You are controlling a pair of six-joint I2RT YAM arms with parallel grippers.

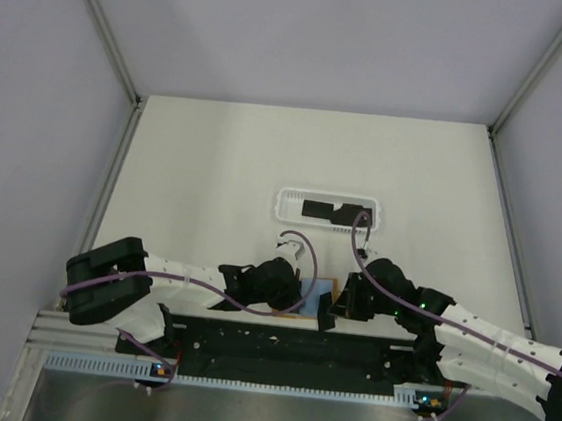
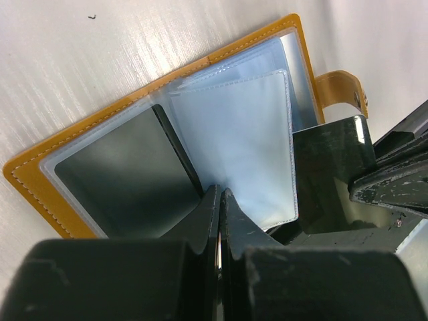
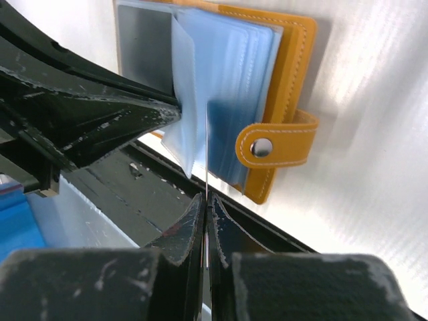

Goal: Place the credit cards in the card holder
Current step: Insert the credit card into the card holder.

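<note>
Two-finger left gripper (image 2: 221, 207): pressed together, pinching a clear plastic sleeve (image 2: 234, 147).
Right gripper (image 3: 206, 207): clamped on a thin glossy black credit card (image 2: 328, 167), just beside the snap tab (image 3: 274, 144).
Orange-tan folding card holder (image 3: 291, 73): open on the white table (image 1: 216, 163), between both grippers.
</note>
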